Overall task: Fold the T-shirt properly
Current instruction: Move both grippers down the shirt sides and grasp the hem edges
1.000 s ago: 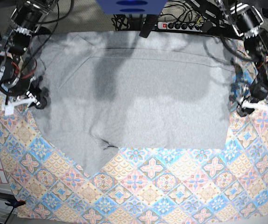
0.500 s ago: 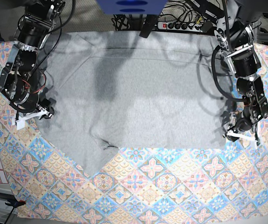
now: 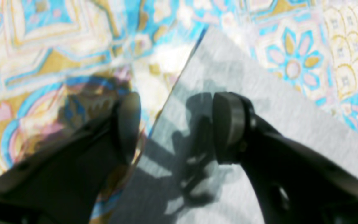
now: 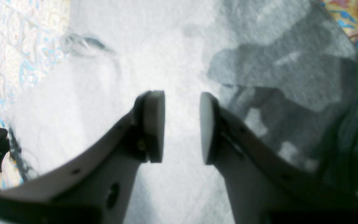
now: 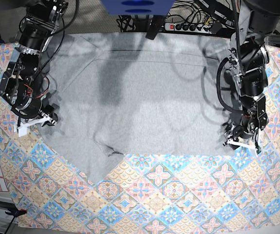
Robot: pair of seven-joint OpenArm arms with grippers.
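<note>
1. Left wrist view: I see the left gripper (image 3: 174, 127) with jaws standing wide, nothing between them. One finger (image 3: 228, 124) hangs over the T-shirt (image 3: 259, 118), the other over the patterned cloth (image 3: 57, 46), straddling the shirt's edge near its corner.
2. Right wrist view: the right gripper (image 4: 182, 124) shows a moderate gap, empty, above the T-shirt (image 4: 135, 46).
3. Base view: the T-shirt (image 5: 145, 97) lies spread on the cloth (image 5: 179, 195), the left gripper (image 5: 241, 142) at its right edge, the right gripper (image 5: 32, 122) at its left edge.

One T-shirt (image 5: 145, 102), one patterned cloth (image 5: 179, 195) — two tools: left (image 5: 241, 142), right (image 5: 32, 122).
</note>
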